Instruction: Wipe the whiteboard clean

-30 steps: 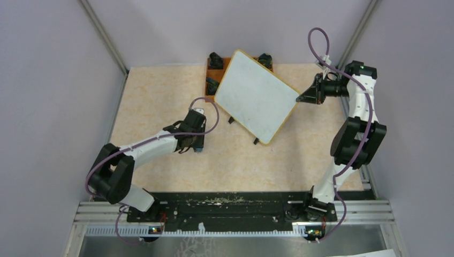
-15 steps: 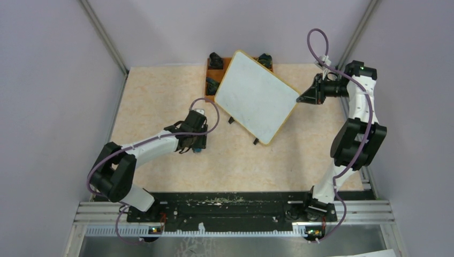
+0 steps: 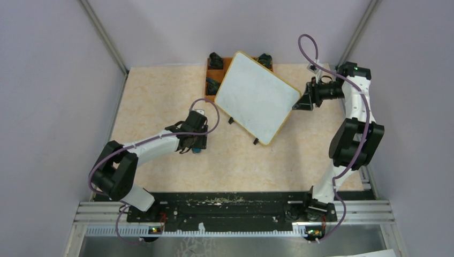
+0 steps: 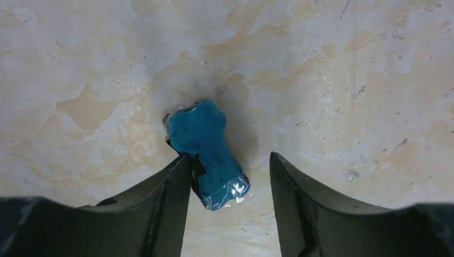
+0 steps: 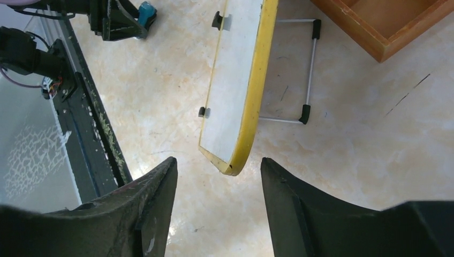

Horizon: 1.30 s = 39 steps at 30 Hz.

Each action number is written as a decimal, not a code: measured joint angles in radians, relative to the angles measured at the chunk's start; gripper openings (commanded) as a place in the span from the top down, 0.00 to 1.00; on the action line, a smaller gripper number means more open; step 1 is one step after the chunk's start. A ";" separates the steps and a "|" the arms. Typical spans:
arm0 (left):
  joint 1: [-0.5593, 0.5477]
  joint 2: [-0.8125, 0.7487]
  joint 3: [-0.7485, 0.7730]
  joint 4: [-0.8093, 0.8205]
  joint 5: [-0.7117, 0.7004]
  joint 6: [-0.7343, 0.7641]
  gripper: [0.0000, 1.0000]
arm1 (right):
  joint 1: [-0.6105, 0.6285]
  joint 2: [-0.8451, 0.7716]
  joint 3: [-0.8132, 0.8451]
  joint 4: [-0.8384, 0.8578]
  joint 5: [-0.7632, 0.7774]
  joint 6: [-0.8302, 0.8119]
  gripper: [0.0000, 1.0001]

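The whiteboard [image 3: 257, 96], white with a thin yellow frame, stands tilted on its wire stand at the back middle of the table; no marks show on its face. My right gripper [image 3: 297, 103] is open at its right corner. In the right wrist view that yellow corner [image 5: 231, 167] sits just between the fingertips of the right gripper [image 5: 218, 160] without touching either. My left gripper [image 4: 230, 158] is open over a blue eraser [image 4: 206, 147] lying on the table. The eraser rests against the left finger, clear of the right one. From above, the left gripper [image 3: 196, 143] is left of the board.
An orange-brown tray [image 3: 210, 75] with black items [image 3: 216, 60] sits behind the board, partly hidden by it. The board's wire stand [image 5: 310, 69] with black feet rests on the marbled table. Purple walls close in both sides; a black rail [image 3: 235, 206] runs along the near edge.
My right gripper has opened and let go of the board's corner, and its wrist has shifted slightly left. The left gripper's jaws have parted from the eraser.
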 measured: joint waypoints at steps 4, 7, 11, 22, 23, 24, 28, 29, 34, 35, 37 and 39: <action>0.000 0.000 0.000 0.003 0.000 -0.003 0.39 | 0.000 -0.016 -0.002 0.006 0.014 0.018 0.28; 0.000 0.000 -0.001 0.009 0.000 -0.006 0.33 | -0.008 -0.074 -0.048 0.056 0.031 0.056 0.27; 0.000 0.000 -0.018 0.031 0.002 -0.006 0.08 | -0.056 -0.186 -0.135 0.131 0.046 0.119 0.24; 0.000 -0.119 -0.073 0.086 0.030 -0.007 0.00 | -0.228 -0.522 -0.462 0.428 0.137 0.359 0.23; 0.000 -0.133 -0.074 0.090 0.030 -0.007 0.00 | -0.228 -0.555 -0.500 0.462 0.159 0.387 0.22; 0.000 -0.144 -0.074 0.092 0.029 -0.007 0.00 | -0.228 -0.585 -0.533 0.494 0.179 0.412 0.22; 0.000 -0.153 -0.074 0.094 0.026 -0.006 0.00 | -0.228 -0.700 -0.635 0.604 0.262 0.504 0.20; 0.000 -0.150 -0.074 0.093 0.026 -0.006 0.00 | -0.228 -0.724 -0.653 0.628 0.280 0.525 0.20; 0.000 -0.111 -0.076 0.096 0.051 -0.008 0.00 | -0.228 -0.784 -0.700 0.712 0.327 0.592 0.20; 0.000 -0.108 -0.080 0.097 0.056 -0.008 0.00 | -0.228 -0.780 -0.703 0.719 0.334 0.601 0.20; 0.000 -0.104 -0.089 0.097 0.062 -0.010 0.00 | -0.228 -0.764 -0.706 0.731 0.353 0.614 0.20; 0.000 -0.095 -0.092 0.093 0.061 -0.010 0.00 | -0.228 -0.737 -0.707 0.741 0.377 0.628 0.20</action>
